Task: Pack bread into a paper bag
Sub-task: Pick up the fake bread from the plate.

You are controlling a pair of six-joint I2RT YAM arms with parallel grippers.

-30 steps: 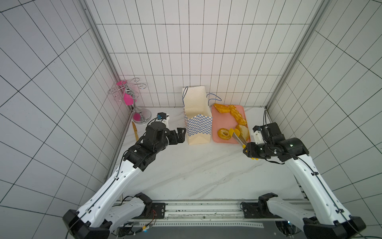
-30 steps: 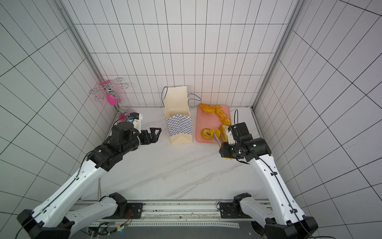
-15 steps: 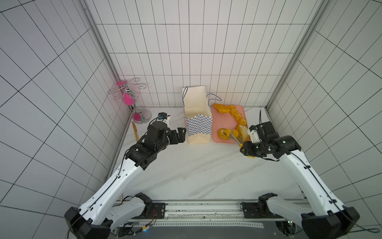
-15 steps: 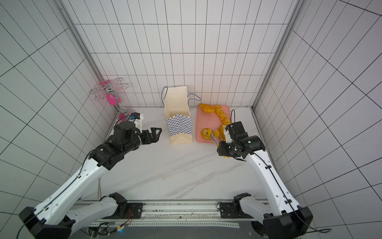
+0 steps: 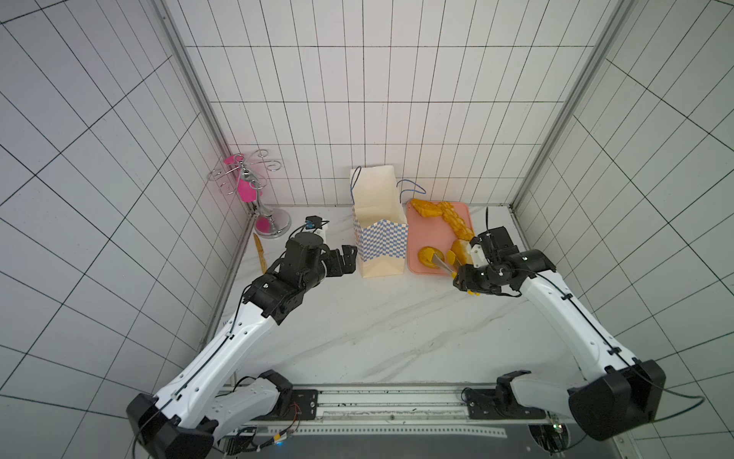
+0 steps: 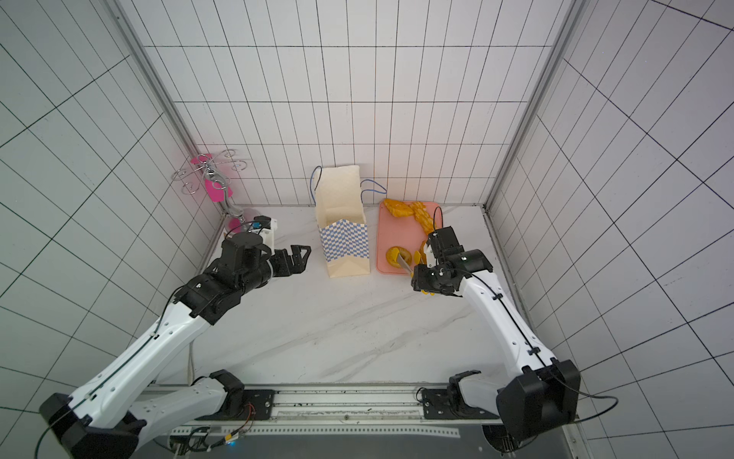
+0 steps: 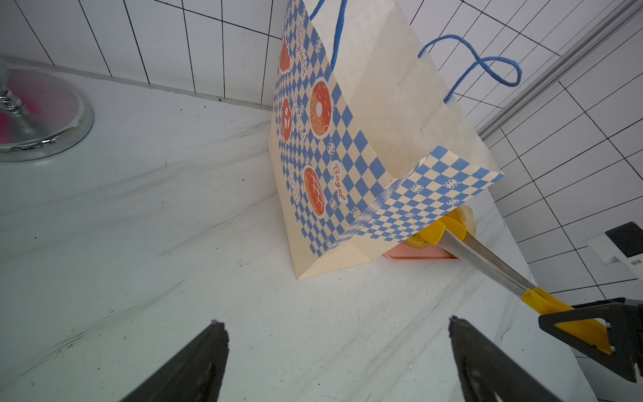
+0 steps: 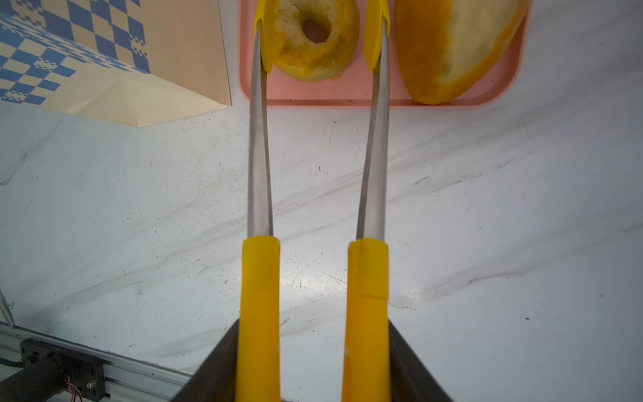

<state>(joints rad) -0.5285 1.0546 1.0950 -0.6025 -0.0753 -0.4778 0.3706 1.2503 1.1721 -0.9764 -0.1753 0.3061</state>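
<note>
Tray (image 5: 427,232) holds ring (image 8: 315,41), bun (image 8: 452,48), braided loaf (image 5: 452,220); paper bag (image 5: 379,242) stands open.

The left arm (image 5: 222,349) and the right arm (image 5: 564,314) are alike: long white shells, rounded in section, joined by chunky black joint housings (image 5: 278,294). A thin black cable (image 5: 588,322) runs along each white link, pinned by small black clips (image 5: 566,297), and loops free at the black shoulder blocks (image 5: 611,401). Small dark holes (image 5: 242,332) dot the left arm's white link. Each wrist carries a small white camera box (image 5: 317,232); the left one has a blue plug (image 5: 311,225). The left gripper (image 5: 350,259) and the right gripper (image 5: 460,279) are matt black with open triangular fingers.
</note>
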